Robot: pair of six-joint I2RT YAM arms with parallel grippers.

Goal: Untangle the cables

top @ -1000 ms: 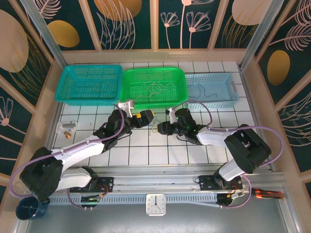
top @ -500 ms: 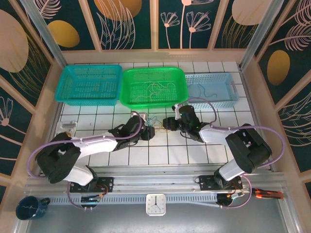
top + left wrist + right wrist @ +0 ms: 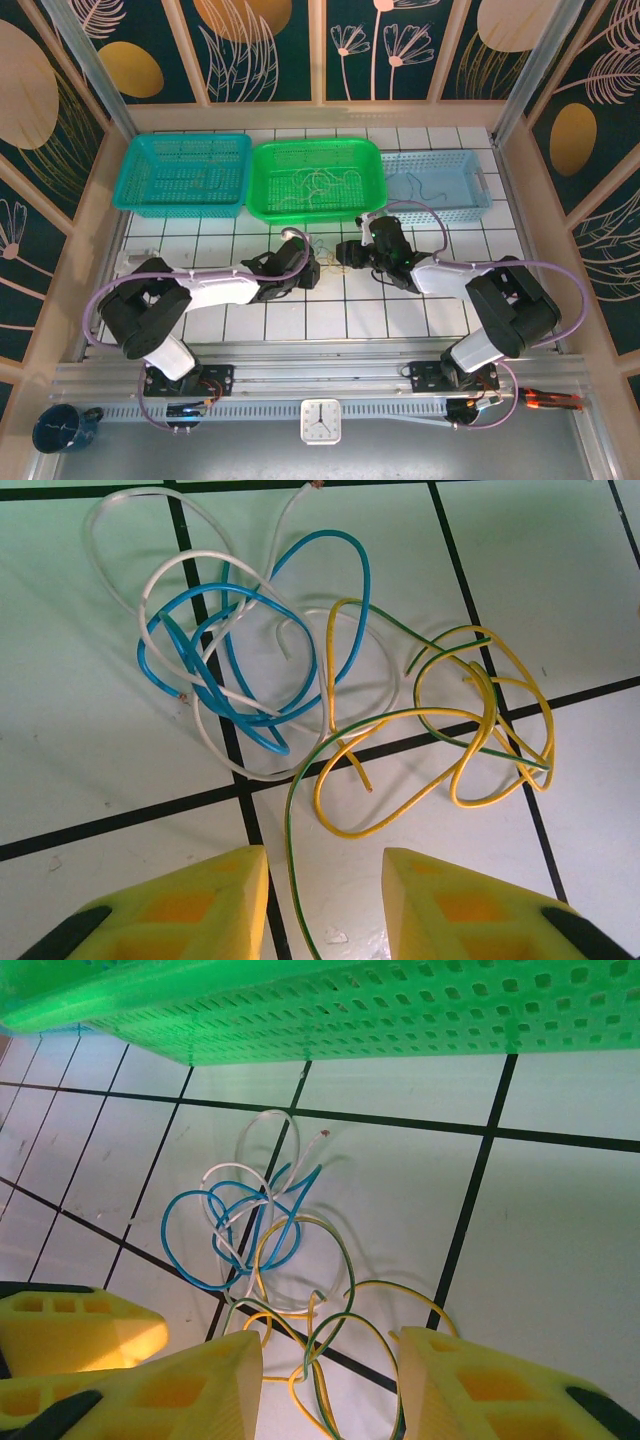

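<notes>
The cables lie as one loose tangle on the white tiled table between my two grippers. In the left wrist view the tangle mixes blue, white, yellow and green-yellow wires. My left gripper is open just short of it, and a green-yellow wire runs loose through the gap, touching neither finger. From the top my left gripper is on the tangle's left and my right gripper on its right. My right gripper is open over yellow and green loops of the cables.
Three baskets stand in a row at the back: teal, green with more thin wires inside, and pale blue. The green basket's wall is close above the tangle. A dark blue mug sits at the near left corner.
My left gripper has come down to the tangle, and its jaws have narrowed. My right gripper shifted slightly toward the back, then held still.
</notes>
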